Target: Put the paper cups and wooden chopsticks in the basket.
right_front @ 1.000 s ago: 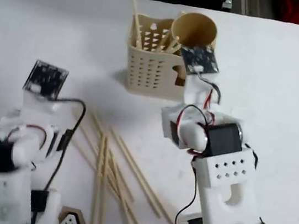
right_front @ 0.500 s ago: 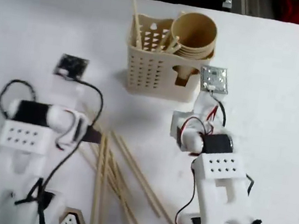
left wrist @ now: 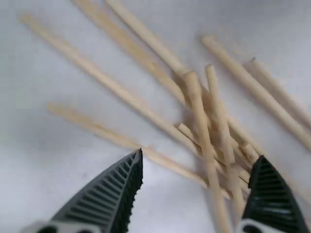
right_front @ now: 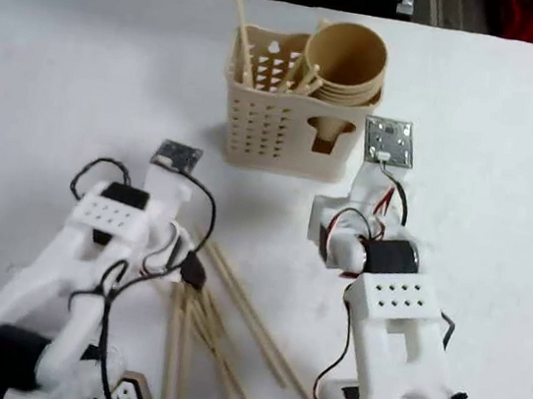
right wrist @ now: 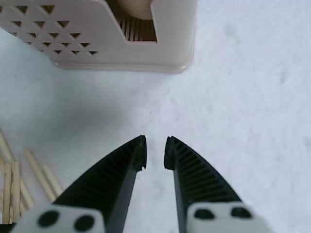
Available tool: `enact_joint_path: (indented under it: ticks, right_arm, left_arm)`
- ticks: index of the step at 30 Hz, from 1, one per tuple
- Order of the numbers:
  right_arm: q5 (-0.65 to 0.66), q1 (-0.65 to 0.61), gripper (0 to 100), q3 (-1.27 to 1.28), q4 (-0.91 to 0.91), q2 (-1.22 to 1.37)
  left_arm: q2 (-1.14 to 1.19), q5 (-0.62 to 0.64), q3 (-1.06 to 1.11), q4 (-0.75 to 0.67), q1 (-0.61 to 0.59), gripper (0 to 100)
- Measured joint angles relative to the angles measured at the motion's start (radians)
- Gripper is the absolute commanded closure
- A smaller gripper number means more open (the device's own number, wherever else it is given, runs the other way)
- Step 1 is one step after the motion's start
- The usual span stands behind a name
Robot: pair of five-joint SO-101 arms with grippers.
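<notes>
We're seeing the left gripper (left wrist: 199,158) hanging over the loose chopsticks (right_front: 219,322), fingers spread wide, grasping nothing. We're judging the chopstick pick-up as the step in hand. The next move is calling for a drop so the fingers straddle one or two sticks, then a clench. The sticks are crossing, so extras may drag along. The basket (right_front: 276,131) is standing farther back, paper cups (right_front: 346,57) stacked inside. The right gripper (right wrist: 154,148) is hovering before the basket, fingers nearly together, empty. The surface (right_front: 517,116) is offering open room at right, but it's tight between the arm bases.

Robotics lab, white table (right_front: 69,53), wired arms (right_front: 392,311)
</notes>
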Motion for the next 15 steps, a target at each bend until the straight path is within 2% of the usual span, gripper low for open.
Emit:
enact_joint_path:
  ticks: [3, 9, 15]
  right_arm:
    - [0.0, 0.0, 92.2, 0.0, 0.0, 0.0]
    - [0.0, 0.0, 92.3, 0.0, 0.0, 0.0]
    - [0.0, 0.0, 92.3, 0.0, 0.0, 0.0]
  left_arm:
    - [0.08, 0.0, -0.044, 0.0, 0.0, 67]
    - [0.213, 0.08, -0.169, 0.002, 0.005, 77]
    - [0.334, 0.091, -0.285, 0.002, 0.014, 87]
